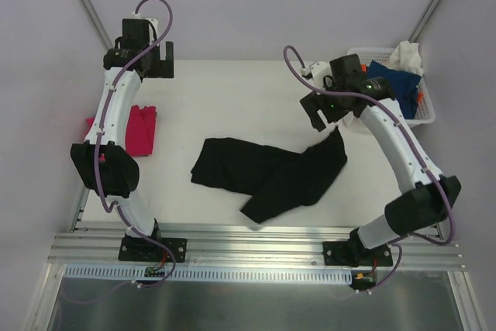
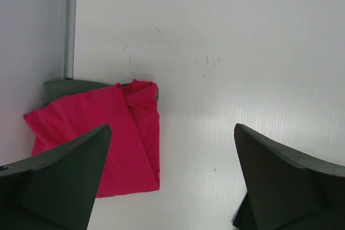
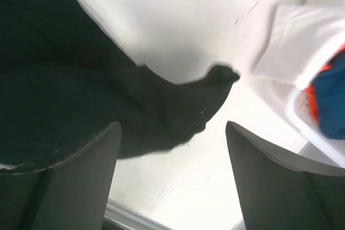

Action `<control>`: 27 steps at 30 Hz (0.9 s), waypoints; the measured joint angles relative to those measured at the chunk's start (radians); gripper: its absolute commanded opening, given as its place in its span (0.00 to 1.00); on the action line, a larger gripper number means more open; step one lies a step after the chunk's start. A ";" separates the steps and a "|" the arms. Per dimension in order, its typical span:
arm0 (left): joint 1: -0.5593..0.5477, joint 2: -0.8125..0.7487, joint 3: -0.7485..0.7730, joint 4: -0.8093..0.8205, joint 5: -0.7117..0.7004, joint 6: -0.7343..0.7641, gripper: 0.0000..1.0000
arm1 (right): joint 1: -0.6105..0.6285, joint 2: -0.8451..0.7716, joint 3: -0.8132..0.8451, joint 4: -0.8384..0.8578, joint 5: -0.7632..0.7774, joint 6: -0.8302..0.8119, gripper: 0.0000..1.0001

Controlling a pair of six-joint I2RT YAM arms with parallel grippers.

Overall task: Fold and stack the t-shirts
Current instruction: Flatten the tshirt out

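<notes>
A large black t-shirt [image 1: 271, 172] lies crumpled and spread in the middle of the table; it fills the upper left of the right wrist view [image 3: 81, 79]. A folded magenta-pink t-shirt [image 1: 139, 129] lies at the left edge, also in the left wrist view [image 2: 108, 133]. My right gripper [image 1: 319, 112] is open and empty, above the black shirt's far right corner [image 3: 172, 176]. My left gripper [image 1: 161, 60] is open and empty at the far left, above bare table right of the pink shirt [image 2: 172, 181].
A white lattice basket [image 1: 426, 114] stands at the back right, holding a blue tee [image 1: 391, 79], a white one [image 1: 407, 56] and a bit of orange [image 1: 419, 96]. A dark cloth edge [image 2: 70, 85] shows under the pink shirt. An aluminium rail [image 1: 256, 242] runs along the near edge.
</notes>
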 measured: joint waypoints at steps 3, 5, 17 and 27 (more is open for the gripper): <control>0.000 0.000 -0.019 -0.002 0.017 -0.002 0.99 | 0.015 0.126 -0.008 0.001 0.019 0.006 0.87; -0.004 -0.002 -0.029 0.000 0.019 0.002 0.99 | 0.053 0.185 0.028 -0.009 0.019 0.005 0.87; -0.014 -0.079 -0.118 -0.004 0.030 0.020 0.99 | 0.181 0.337 0.184 -0.070 -0.215 -0.050 0.85; -0.019 -0.106 -0.141 -0.002 0.024 0.024 0.99 | 0.135 0.375 -0.138 -0.187 -0.274 -0.097 0.85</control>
